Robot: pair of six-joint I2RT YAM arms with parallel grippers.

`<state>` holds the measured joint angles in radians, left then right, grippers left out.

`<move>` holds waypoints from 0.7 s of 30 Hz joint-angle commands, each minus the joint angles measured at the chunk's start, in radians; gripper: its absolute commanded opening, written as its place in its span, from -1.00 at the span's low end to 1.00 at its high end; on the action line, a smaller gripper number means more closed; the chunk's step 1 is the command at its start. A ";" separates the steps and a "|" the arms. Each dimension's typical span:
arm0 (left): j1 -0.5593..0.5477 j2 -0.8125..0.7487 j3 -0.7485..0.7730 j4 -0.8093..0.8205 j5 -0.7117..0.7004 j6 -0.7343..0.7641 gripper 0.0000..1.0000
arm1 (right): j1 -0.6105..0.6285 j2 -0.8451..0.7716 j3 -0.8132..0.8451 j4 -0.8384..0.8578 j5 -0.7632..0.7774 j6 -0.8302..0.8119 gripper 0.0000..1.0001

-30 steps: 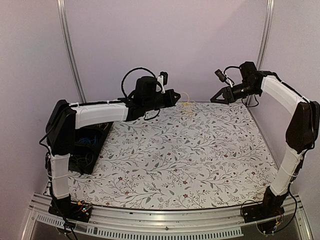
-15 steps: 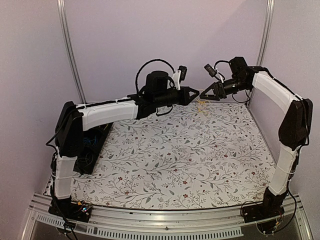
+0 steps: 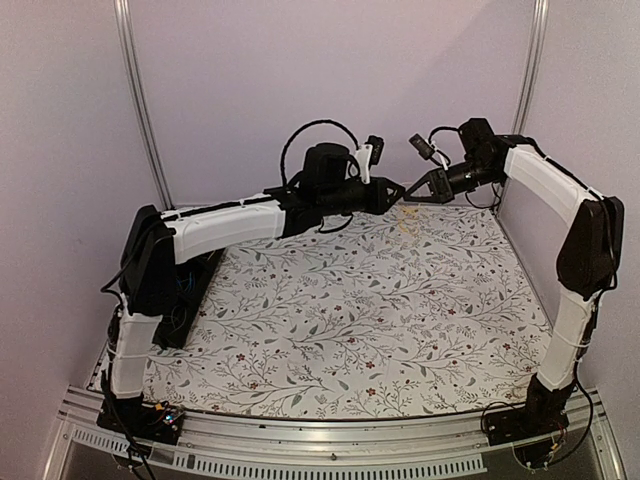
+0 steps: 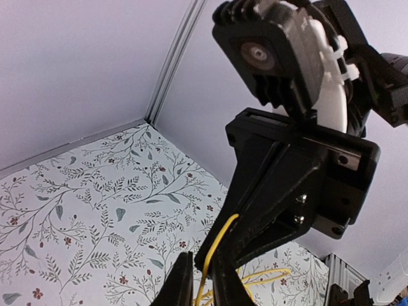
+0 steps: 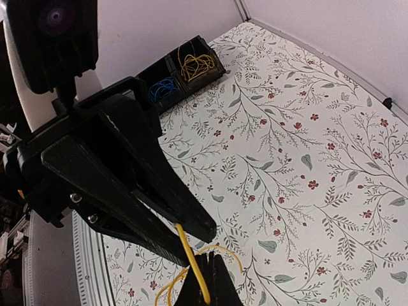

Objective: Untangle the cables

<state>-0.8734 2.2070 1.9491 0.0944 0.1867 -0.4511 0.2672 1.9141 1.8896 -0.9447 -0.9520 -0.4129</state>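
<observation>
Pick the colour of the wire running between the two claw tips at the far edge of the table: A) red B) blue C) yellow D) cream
C: both wrist views show a yellow wire running from the shut right claw to the left claw.

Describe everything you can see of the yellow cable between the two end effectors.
The yellow cable is a thin, flexible-looking wire held over the floral table near its far edge. A short straight stretch runs from the tips of the left end effector into the shut right end effector, which pinches it. The rest hangs below in loose loops. Whether the left one grips it is unclear.
</observation>
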 commanded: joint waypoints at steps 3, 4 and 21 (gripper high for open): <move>0.016 0.199 0.146 -0.085 -0.098 -0.073 -0.81 | 0.004 -0.080 0.066 -0.042 -0.159 0.001 -1.00; 0.026 0.215 0.156 -0.089 -0.115 -0.089 -0.88 | 0.004 -0.092 0.076 -0.044 -0.173 0.007 -1.00; 0.081 0.156 -0.129 -0.091 -0.136 0.003 -0.57 | -0.019 -0.178 0.180 0.008 -0.193 0.098 -1.00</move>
<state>-0.8272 2.3283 1.8805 0.1627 0.1123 -0.4919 0.2520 1.8099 2.0377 -0.9867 -1.0615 -0.3290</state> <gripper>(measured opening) 0.207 0.022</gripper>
